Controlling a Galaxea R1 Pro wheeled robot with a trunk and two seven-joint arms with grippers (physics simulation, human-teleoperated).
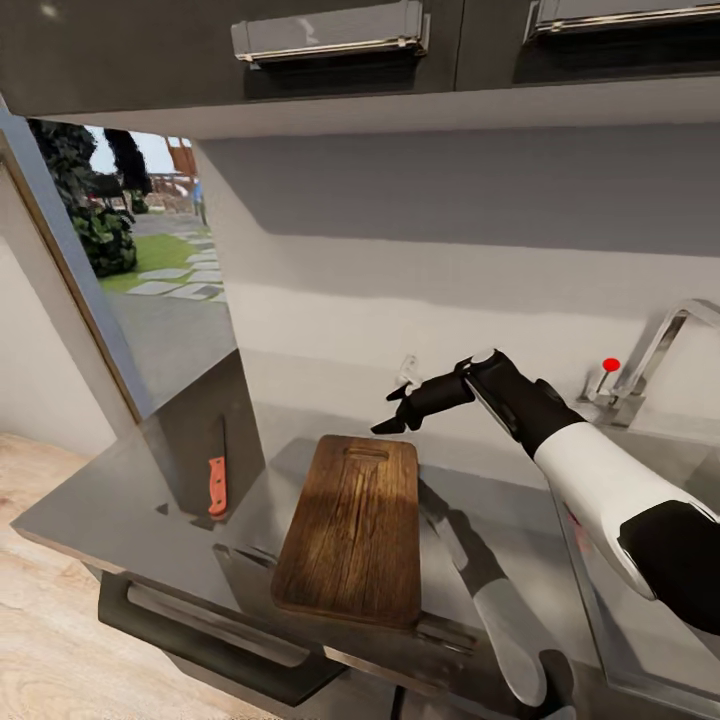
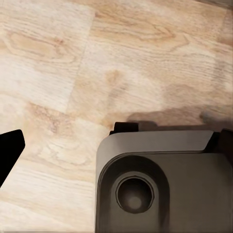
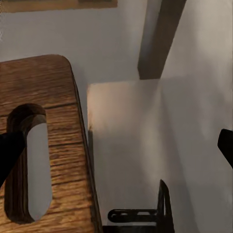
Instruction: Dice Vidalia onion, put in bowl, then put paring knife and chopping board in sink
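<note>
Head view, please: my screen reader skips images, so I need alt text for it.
The robot's right arm reaches over a grey countertop, its tool hovering just past the slotted far end of a brown wooden chopping board. A red-handled paring knife lies left of the board, and a chrome faucet stands at right.

Slotted chopping board [image 3: 53, 145] (rounded corner) on grey countertop [image 3: 145, 145]

brown-grained chopping board [image 1: 352, 530], seemingly red-handled paring knife [image 1: 217, 472]
</note>
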